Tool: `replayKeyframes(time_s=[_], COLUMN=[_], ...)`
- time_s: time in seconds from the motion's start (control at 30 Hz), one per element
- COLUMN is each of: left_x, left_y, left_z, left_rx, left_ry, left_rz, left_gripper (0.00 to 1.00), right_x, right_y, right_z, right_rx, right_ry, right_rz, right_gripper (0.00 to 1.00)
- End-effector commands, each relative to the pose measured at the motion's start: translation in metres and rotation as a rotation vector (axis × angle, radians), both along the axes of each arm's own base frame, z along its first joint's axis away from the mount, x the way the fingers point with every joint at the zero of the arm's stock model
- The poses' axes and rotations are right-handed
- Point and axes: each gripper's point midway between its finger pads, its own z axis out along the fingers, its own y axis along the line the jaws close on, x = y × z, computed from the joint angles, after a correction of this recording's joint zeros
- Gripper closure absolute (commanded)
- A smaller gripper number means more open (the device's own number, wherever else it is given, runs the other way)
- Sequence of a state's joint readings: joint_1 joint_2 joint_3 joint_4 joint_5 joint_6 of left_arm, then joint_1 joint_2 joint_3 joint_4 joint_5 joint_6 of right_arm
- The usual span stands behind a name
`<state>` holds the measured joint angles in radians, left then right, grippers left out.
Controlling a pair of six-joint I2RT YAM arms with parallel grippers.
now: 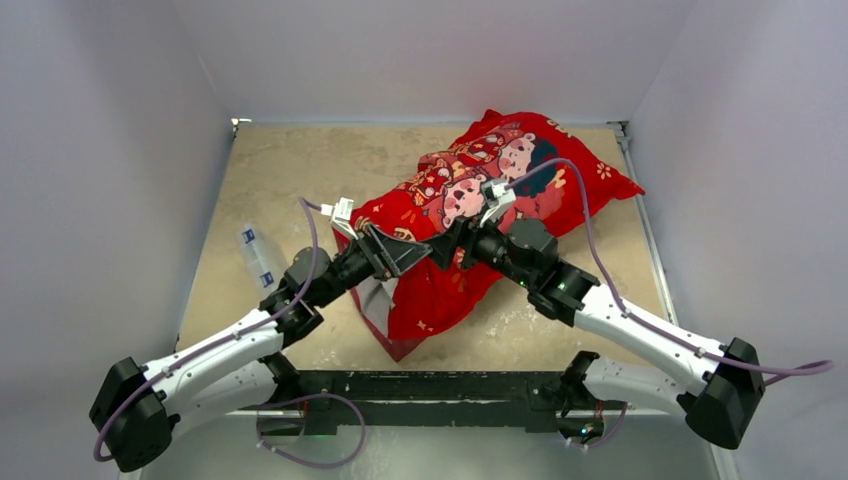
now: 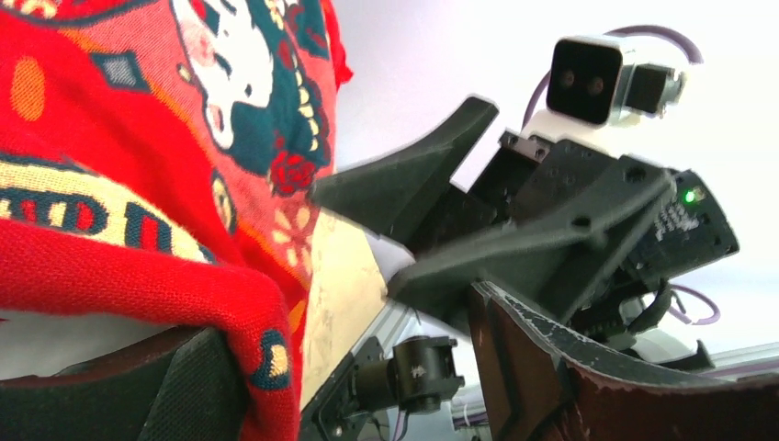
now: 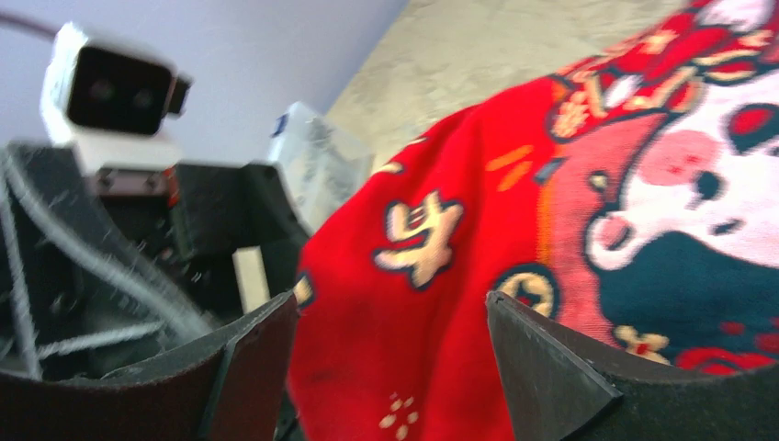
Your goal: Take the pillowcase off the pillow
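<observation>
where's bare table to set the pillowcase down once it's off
Free: far-left table between back wall and pillowcase; near strip between pillowcase and near edge. Crowded: centre, where left tool and right tool meet; plastic bottle sits by the left edge.

Far left, the surface [image 1: 300,165] is bare behind a clear bottle [image 1: 256,256]. The pillowcase [image 1: 520,170] fills the middle, where the left claw [image 1: 422,252] and right claw [image 1: 457,246] crowd together.

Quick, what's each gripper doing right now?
Left gripper: open, pillowcase draped over one finger.
Right gripper: open, pillowcase between its fingers.
</observation>
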<state>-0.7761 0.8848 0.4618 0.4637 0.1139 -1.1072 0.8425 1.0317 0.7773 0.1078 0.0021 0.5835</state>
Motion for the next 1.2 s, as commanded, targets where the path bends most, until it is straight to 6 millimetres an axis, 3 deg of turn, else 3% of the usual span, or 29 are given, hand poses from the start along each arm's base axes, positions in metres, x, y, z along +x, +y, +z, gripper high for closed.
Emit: replayKeyframes(time_s=[0.0, 0.23, 0.43, 0.53, 0.67, 0.73, 0.97, 1.17], left_x=[0.011, 0.017, 0.010, 0.008, 0.005, 0.005, 0.012, 0.011], left_y=[-0.002, 0.001, 0.013, 0.024, 0.032, 0.031, 0.006, -0.003], left_z=[0.056, 0.066, 0.044, 0.026, 0.012, 0.016, 0.040, 0.061], left_rx=[-0.061, -0.091, -0.098, -0.078, -0.087, -0.091, -0.093, -0.173], left_ry=[-0.122, -0.113, -0.074, -0.047, -0.024, -0.031, -0.076, -0.110], left_rz=[0.047, 0.084, 0.101, 0.139, 0.159, 0.157, 0.082, 0.045], left_gripper=[0.22, 0.20, 0.20, 0.20, 0.19, 0.19, 0.19, 0.19], right_x=[-0.031, -0.034, -0.017, -0.007, -0.016, -0.024, -0.040, -0.037], right_y=[0.017, 0.027, 0.020, 0.007, 0.008, 0.015, 0.030, 0.037], right_z=[0.028, 0.007, -0.015, -0.008, 0.014, 0.019, 0.007, -0.017], right_rx=[0.082, 0.078, 0.062, 0.088, 0.146, 0.133, 0.110, 0.086], right_ry=[-0.097, -0.084, 0.007, 0.020, -0.051, -0.110, -0.157, -0.134], right_rz=[0.176, 0.224, 0.101, -0.001, 0.051, 0.129, 0.273, 0.291], right_gripper=[0.21, 0.21, 0.19, 0.16, 0.16, 0.16, 0.16, 0.16])
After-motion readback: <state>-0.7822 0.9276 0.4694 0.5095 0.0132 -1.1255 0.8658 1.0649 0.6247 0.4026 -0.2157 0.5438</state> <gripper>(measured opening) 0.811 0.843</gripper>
